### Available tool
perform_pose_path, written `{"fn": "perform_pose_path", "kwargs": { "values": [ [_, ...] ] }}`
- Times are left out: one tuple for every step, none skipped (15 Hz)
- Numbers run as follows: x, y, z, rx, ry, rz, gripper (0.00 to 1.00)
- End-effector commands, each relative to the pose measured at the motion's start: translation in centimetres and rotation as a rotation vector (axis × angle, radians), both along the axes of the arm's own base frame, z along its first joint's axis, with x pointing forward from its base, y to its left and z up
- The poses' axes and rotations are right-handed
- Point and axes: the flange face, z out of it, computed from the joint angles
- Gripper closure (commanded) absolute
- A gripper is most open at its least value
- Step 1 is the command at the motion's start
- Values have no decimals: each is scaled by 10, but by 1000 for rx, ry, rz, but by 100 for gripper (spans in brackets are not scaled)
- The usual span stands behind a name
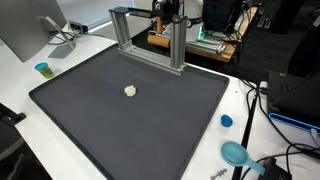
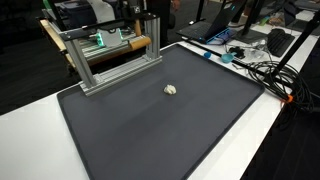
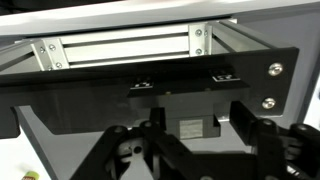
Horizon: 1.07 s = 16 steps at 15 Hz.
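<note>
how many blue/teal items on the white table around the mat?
3: a teal cup by the monitor, a blue cap beside the mat, a teal round piece near the cables. More may hide among the cables.

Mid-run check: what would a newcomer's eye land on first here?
A big dark mat covers the white table, with one small pale lump lying alone near its middle. At the mat's far edge stands an aluminium frame, which fills the wrist view beyond the open jaws.
</note>
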Motion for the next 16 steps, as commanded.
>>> {"fn": "perform_pose_path", "kwargs": {
  "values": [
    [-4,-3,1,31,22,36,43],
    [-5,-4,1,30,25,43,54],
    [-5,-6,1,31,28,51,61],
    [-5,-8,0,34,29,56,68],
    [-7,-10,-2,39,28,68,73],
    [-5,-12,-1,45,30,78,73],
    [-5,-14,-1,48,31,89,73],
    [-6,-15,-1,48,32,96,73],
    [-6,-16,-2,51,28,99,73],
    [-6,-16,-3,61,29,101,73],
    [-7,-15,-5,76,36,111,30],
    [-6,-16,-4,77,38,111,20],
    [-5,-17,-4,85,45,111,65],
    [-5,-20,-4,87,45,101,61],
    [-5,-21,-3,94,40,90,62],
    [-5,-22,-2,98,33,78,67]
  ]
}}
